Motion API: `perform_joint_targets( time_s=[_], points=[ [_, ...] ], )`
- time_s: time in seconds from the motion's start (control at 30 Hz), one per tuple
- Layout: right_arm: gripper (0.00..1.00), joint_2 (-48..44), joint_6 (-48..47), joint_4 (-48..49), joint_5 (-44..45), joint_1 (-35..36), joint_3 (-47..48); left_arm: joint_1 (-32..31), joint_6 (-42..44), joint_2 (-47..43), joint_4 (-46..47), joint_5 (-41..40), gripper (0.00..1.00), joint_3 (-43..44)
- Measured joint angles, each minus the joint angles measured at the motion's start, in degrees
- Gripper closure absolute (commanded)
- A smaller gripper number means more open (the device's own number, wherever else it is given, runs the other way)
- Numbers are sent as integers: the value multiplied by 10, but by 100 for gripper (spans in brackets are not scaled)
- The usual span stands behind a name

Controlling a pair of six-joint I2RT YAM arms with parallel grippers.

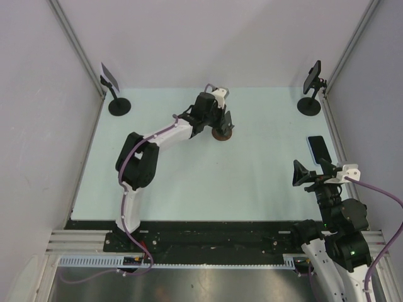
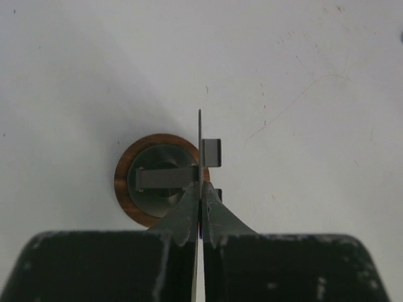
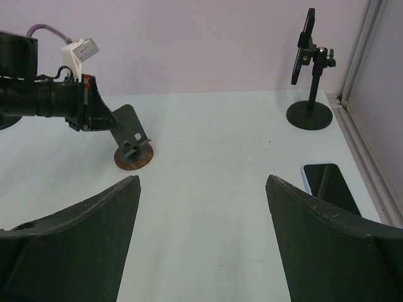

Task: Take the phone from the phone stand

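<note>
Left end effector [image 2: 200,192] clamps grey-plated, brown-based phone stand [image 3: 133,135], mid desk [image 1: 252,182]; right end effector [image 3: 203,182] open, near right edge.

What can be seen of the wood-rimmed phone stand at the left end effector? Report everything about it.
The phone stand holds no phone. Its round base, with a wood-brown rim and a dark centre, sits flat on the table. A thin grey, metal-looking back plate rises tilted from it, with small tabs on one face. The left end effector is shut on the plate's upper edge.
</note>
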Motion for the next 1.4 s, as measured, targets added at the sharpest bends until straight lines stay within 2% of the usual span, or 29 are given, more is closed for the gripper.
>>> perform_joint_targets(
  time_s=[0.17,0.33,0.63,0.87,0.97,1.1,1.4],
  points=[
    [14,-2,-1,0,0,2,-1,7,3,-63,5,-11,100,-83],
    [14,-7,-2,0,0,5,-1,52,9,-148,-11,-33,100,-173],
    [14,-9,-4,0,0,18,-1,218,10,-358,-28,-53,100,-317],
    [14,-9,-4,0,0,31,-1,377,8,-501,-24,-22,100,-408],
    [14,-9,-4,-1,0,37,-1,457,1,-516,-25,2,100,-436],
    [14,-9,-5,0,0,42,-1,532,10,-514,-34,16,100,-465],
    [14,-9,-6,0,-3,44,-1,569,73,-449,-38,20,100,-467]
  ],
)
